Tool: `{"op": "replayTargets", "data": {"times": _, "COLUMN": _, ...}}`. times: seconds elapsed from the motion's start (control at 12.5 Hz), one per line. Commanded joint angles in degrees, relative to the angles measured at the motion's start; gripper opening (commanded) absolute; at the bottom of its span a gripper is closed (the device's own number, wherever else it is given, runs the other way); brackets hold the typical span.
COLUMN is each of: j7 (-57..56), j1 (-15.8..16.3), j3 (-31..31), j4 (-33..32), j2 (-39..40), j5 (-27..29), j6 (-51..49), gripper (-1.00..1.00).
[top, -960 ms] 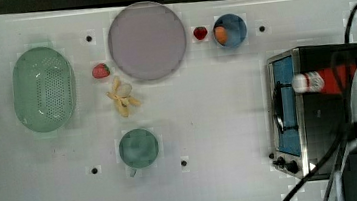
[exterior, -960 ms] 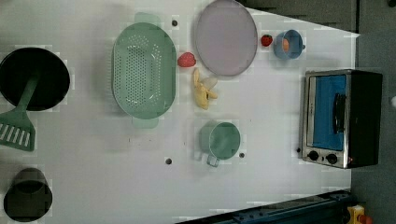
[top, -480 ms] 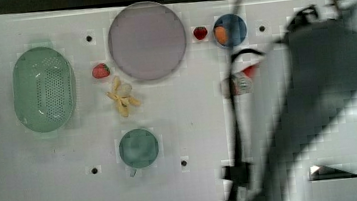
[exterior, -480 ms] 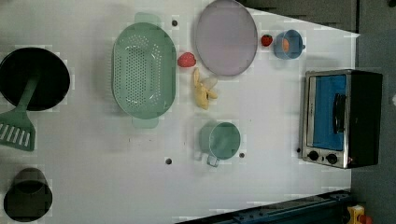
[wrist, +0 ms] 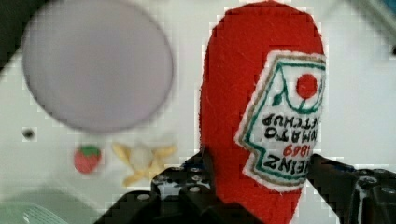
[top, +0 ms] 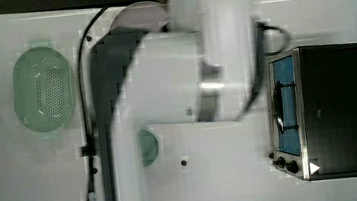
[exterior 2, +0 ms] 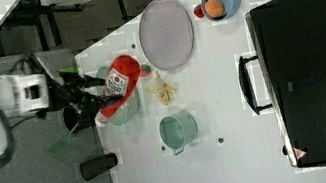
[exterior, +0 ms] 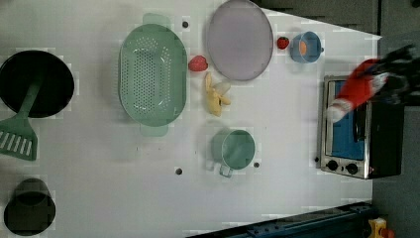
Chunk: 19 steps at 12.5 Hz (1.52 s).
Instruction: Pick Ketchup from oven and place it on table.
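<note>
The Ketchup [wrist: 261, 93], a red bottle with a white-and-red label, sits between my gripper's [wrist: 261, 189] black fingers [wrist: 187, 186], which are shut on its lower body. In the right view the gripper [exterior 2: 93, 97] holds the Ketchup [exterior 2: 122, 86] tilted in the air, far to the right view's left of the black oven [exterior 2: 313, 65]. The left view shows the Ketchup [exterior: 354, 91] in the gripper [exterior: 389, 79] above the table. In the top view my white arm [top: 181, 95] hides the bottle high above the white table [top: 225, 186].
On the table lie a grey plate [exterior: 240, 39], a banana [exterior: 215, 96], a strawberry [exterior: 197, 63], a green colander [exterior: 152, 74], a green cup [exterior: 235, 148] and a blue bowl with an orange ball [exterior: 303, 47]. A black pan and green spatula [exterior: 22, 119] lie at the left view's left.
In the top view my arm has swung with the Ketchup from over the oven toward the top view's left and now covers the table's middle. The left view now shows bottle and gripper.
</note>
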Motion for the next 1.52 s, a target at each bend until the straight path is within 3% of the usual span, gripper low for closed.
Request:
{"op": "replayTargets", "data": {"times": 0.08, "j7": 0.51, "j1": -1.12, "j3": -0.71, "j4": -8.59, "j2": -0.95, "j5": -0.13, "j6": 6.90, "gripper": 0.27}}
{"op": "replayTargets", "data": {"times": 0.72, "j7": 0.51, "j1": -1.20, "j3": -0.73, "j4": -30.96, "j2": 0.26, "j5": -0.12, "j6": 32.38, "gripper": 0.27}}
{"op": "replayTargets", "data": {"times": 1.04, "j7": 0.51, "j1": -1.21, "j3": -0.72, "j4": -36.20, "j2": 3.32, "j5": -0.12, "j6": 42.54, "gripper": 0.27}}
{"op": "replayTargets", "data": {"times": 1.12, "j7": 0.51, "j1": -1.21, "j3": -0.71, "j4": -36.52, "j2": 4.39, "j5": -0.10, "j6": 44.27, "gripper": 0.34}}
{"op": "replayTargets", "data": {"times": 1.36, "j7": 1.14, "j1": -1.14, "j3": -0.52, "j4": -36.06, "j2": 6.20, "j5": -0.02, "j6": 45.95, "gripper": 1.00}}
{"op": "replayTargets", "data": {"times": 1.52, "j7": 1.61, "j1": -1.02, "j3": -0.47, "j4": -34.83, "j2": 3.92, "j5": -0.02, "j6": 45.52, "gripper": 1.00}}
